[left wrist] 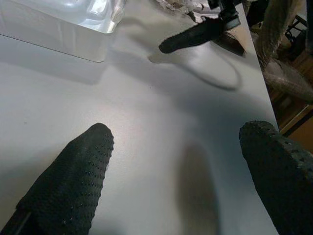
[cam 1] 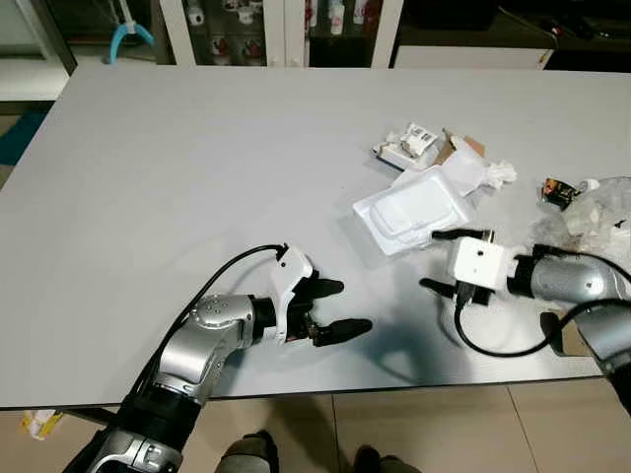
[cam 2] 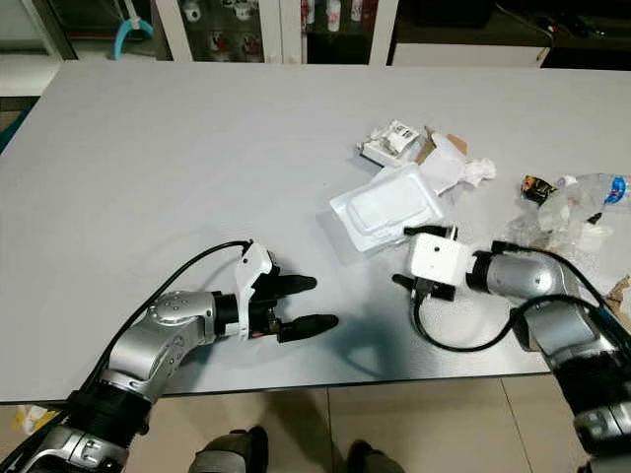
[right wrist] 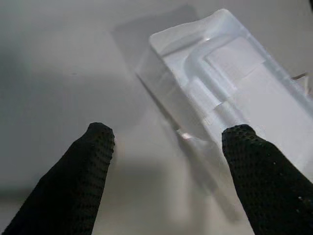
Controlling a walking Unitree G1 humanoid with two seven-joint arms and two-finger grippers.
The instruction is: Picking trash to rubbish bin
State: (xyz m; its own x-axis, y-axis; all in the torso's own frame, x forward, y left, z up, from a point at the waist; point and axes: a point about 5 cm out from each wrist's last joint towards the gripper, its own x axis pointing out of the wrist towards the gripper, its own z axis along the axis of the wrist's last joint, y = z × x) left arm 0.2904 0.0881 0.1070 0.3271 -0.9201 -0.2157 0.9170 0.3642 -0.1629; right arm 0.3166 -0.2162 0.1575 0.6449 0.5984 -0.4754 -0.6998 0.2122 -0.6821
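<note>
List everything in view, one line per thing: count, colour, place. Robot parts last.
table: one, pale grey, spanning the scene.
plastic tray: one, white moulded packaging, on the table right of centre, just ahead of the right gripper.
small carton: one, white with dark print, beyond the tray.
cardboard scrap: one, brown, beside the carton.
crumpled tissue: one, white, right of the tray.
dark wrapper: one, black and orange, near the right edge.
clear plastic bag: one, crumpled, at the far right.
cabinet: one, white-framed with glass doors, behind the table.
floor: beige tiles, below the table's near edge.
left gripper: one, black fingers open, low over bare table.
right gripper: one, black fingers open, aimed at the tray.
</note>
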